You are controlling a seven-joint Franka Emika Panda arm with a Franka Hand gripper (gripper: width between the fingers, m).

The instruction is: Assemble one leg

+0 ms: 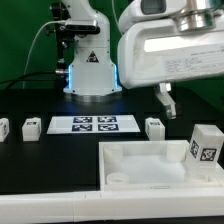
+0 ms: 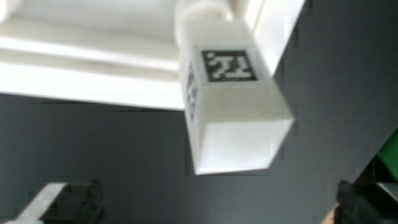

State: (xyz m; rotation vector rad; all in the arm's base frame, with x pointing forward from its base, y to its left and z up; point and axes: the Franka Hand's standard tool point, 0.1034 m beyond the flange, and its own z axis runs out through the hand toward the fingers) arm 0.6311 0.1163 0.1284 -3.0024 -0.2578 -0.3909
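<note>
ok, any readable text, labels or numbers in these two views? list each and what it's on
No words, brands or numbers can be read in either view.
Wrist-view leg: one black-and-white square tag, a pattern and not text.
Marker board: four square tags, patterns only.
Rightmost leg in the exterior view: two tags, too small to make out.

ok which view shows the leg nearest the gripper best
The wrist view: the leg fills the middle of the frame, a tag facing the camera. The exterior view shows it small at the exterior view's right, beside the tray.
</note>
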